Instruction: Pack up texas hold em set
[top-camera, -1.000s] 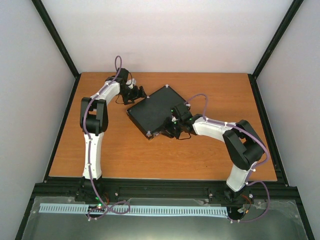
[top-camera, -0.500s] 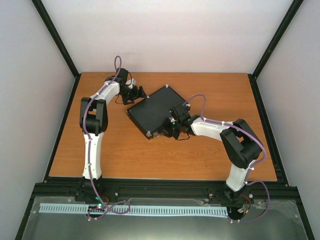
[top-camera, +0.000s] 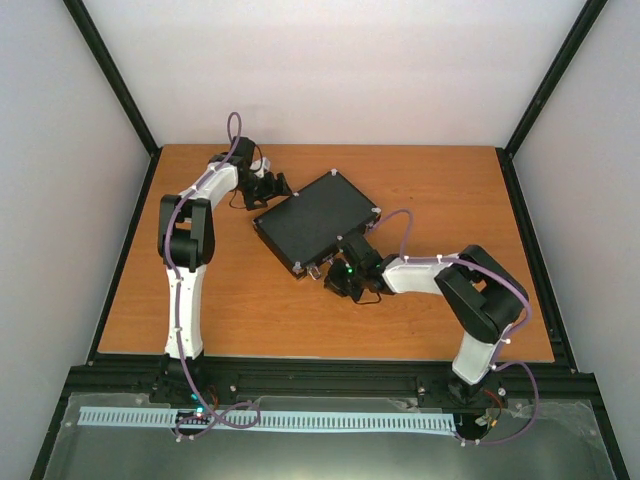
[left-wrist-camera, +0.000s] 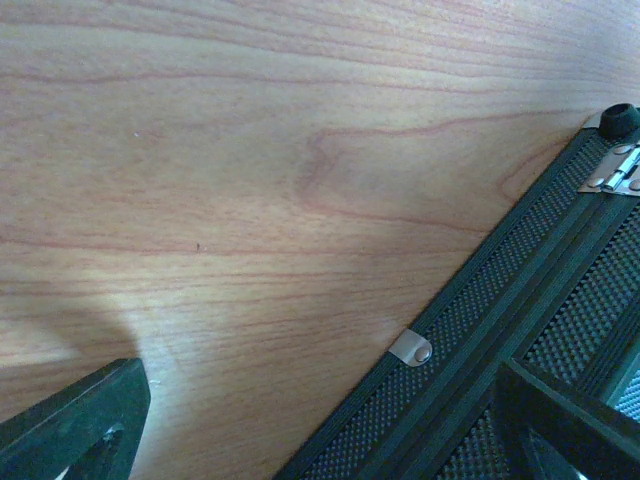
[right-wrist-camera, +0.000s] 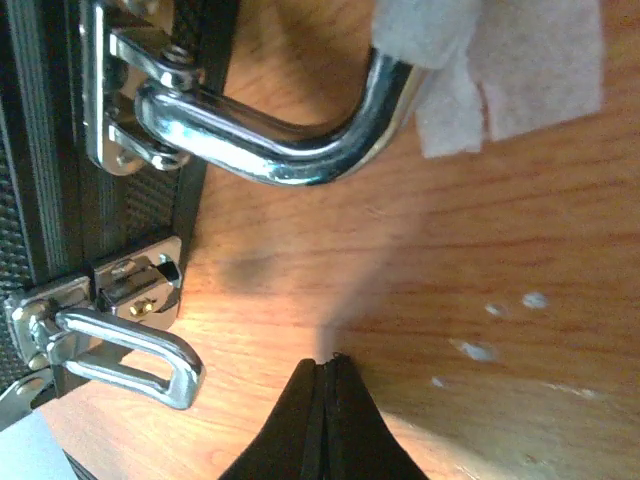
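- The black case (top-camera: 315, 222) lies shut and askew on the wooden table (top-camera: 430, 190).
- Right gripper (right-wrist-camera: 325, 385) — jaws pressed together, holding nothing, tips just beside the chrome handle (right-wrist-camera: 270, 155) and a latch (right-wrist-camera: 125, 340).
- Left gripper (top-camera: 273, 186) — jaws wide apart at the case's far-left edge, one finger (left-wrist-camera: 575, 435) over the case.

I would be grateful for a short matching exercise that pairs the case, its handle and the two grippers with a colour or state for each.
Column one:
1. case
2. handle
3. left gripper
4. right gripper

Column two:
A. shut, fingertips pressed together
B. open, fingers wide apart
C. shiny silver
D. black

Pairs: 1-D, 2-C, 3-B, 4-A.
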